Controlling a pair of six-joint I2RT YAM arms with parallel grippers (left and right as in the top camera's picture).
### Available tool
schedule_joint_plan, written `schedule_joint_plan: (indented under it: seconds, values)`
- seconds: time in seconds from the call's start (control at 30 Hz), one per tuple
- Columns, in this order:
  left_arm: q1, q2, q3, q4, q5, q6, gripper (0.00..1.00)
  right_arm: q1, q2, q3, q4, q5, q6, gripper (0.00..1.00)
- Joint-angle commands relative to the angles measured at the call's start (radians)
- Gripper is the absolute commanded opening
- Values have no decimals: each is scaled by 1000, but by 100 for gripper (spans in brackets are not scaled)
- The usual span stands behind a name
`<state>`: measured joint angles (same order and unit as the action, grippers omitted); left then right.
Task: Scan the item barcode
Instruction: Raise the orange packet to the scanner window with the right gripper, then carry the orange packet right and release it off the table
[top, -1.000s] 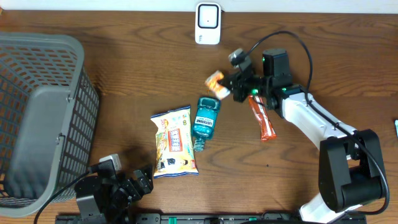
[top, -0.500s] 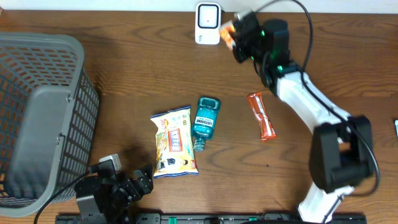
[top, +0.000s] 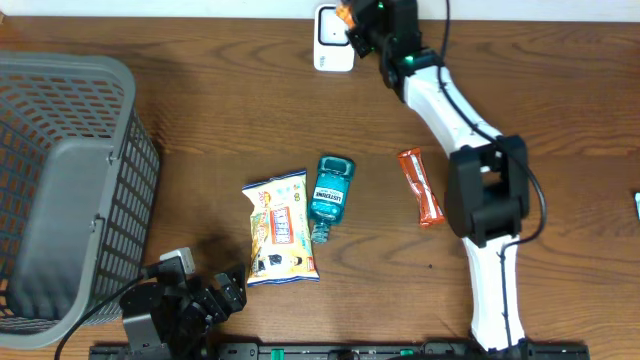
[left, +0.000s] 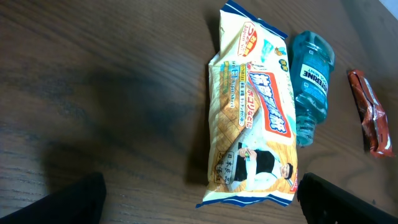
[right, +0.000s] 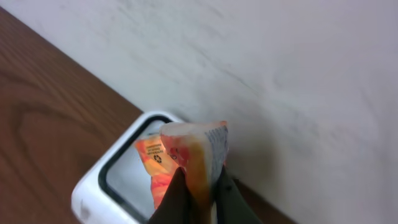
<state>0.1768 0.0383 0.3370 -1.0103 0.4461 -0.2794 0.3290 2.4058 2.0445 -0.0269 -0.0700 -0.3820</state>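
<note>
Looking at the right wrist view, you see the small orange snack packet (right: 186, 158) pinched at its lower end between the right gripper's (right: 198, 190) two dark fingers (right: 231, 200), which are clamped together on it. Its long axis runs from the fingers straight out, free end away from the wrist. The orange face with a small dark print is turned toward the white barcode scanner (right: 93, 190), and the packet overlaps the scanner's dark-rimmed window in that view; whether they touch, you cannot tell.

From overhead, the packet (top: 345, 14) sits at the scanner's (top: 333, 45) upper right corner, at the table's far edge. Nearer you from the scanner lie a Listerine mouthwash bottle (top: 330, 195) and, touching it on its left, a wafer snack bag (top: 280, 228). A red-orange bar wrapper (top: 421, 186) lies to the scanner's lower right. The grey mesh basket (top: 60, 190) stands far to its left. The left gripper (top: 225, 290), well below the scanner beside the bag's near end, has its fingers spread wide apart, holding nothing.
</note>
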Motion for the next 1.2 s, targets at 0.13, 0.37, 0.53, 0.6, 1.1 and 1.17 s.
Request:
schedule_joint_plan:
  seconds: [0.13,0.37,0.53,0.6,1.1,1.17]
  values:
    - [3,-2,-6,-39,10,17,98,60,76,69,15,159,-146,1]
    - [3,-2,-6,-39,10,17,99,74,96,69,20,191,-198,1]
    - [3,-2,-6,-39,10,17,98,74,94,69,32,298,-191,1]
    - [3,-2,-6,-39,10,17,98,74,87,69,13,350,-160,1]
    - [3,-2,-6,-39,10,17,98,-117,-151,69,-422,576,91,1]
    - [3,-2,-6,-39,10,17,98,-171,-167,69,-501,578,103,1]
